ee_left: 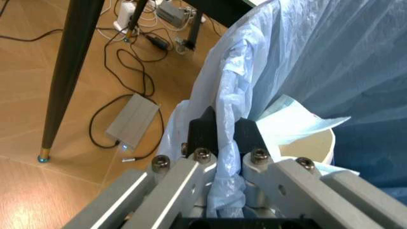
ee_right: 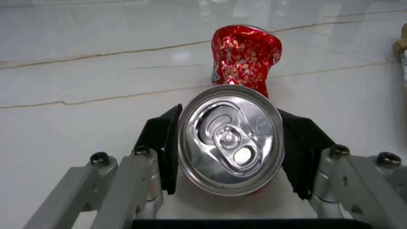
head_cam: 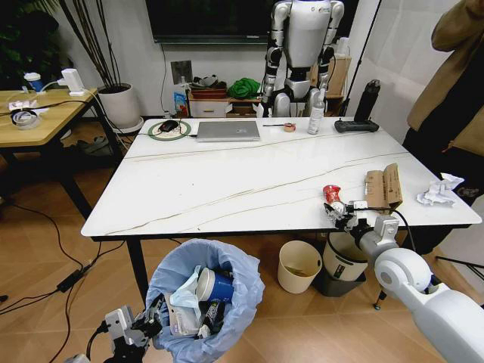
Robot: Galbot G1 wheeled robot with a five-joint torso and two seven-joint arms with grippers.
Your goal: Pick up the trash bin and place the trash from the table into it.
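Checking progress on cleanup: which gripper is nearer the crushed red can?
Right. The right gripper has its pads on either side of the crushed red can on the table; the left gripper grips the trash bin's liner below.

White marble-look surface point(head_cam: 227, 181) with thin brown veins. Crushed can point(ee_right: 239, 119), glossy red with a silver top. Light-blue crinkled bag lines the bin point(head_cam: 204, 299). Brown cardboard point(head_cam: 383, 186); pale-blue tissue point(head_cam: 441, 189).
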